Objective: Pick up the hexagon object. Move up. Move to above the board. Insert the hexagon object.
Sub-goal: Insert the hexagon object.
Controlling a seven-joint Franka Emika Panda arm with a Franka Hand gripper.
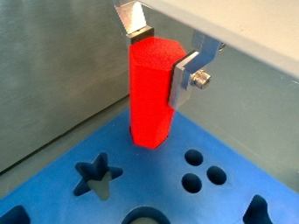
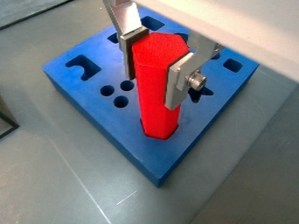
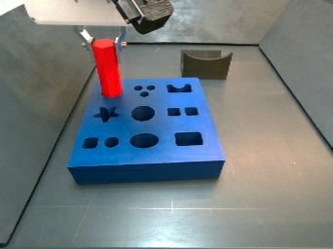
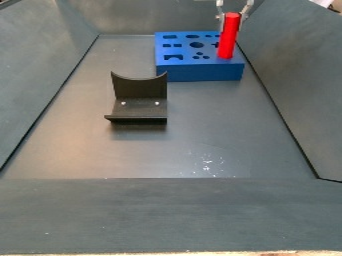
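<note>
My gripper (image 1: 163,57) is shut on the upper part of the hexagon object (image 1: 149,96), a bright red prism held upright between the silver fingers in both wrist views (image 2: 155,61). Its lower end meets the top of the blue board (image 1: 152,175) near one corner, and whatever hole lies under it is hidden. In a side view the rod (image 3: 107,70) stands at the board's (image 3: 166,126) far left corner under the gripper (image 3: 104,41). It also shows in a side view (image 4: 229,35), on the board's (image 4: 201,68) right end.
The dark fixture (image 3: 204,64) stands on the floor behind the board, and shows nearer the camera in a side view (image 4: 136,100). Grey walls enclose the floor. Star, circle and square holes lie beside the rod (image 2: 158,96).
</note>
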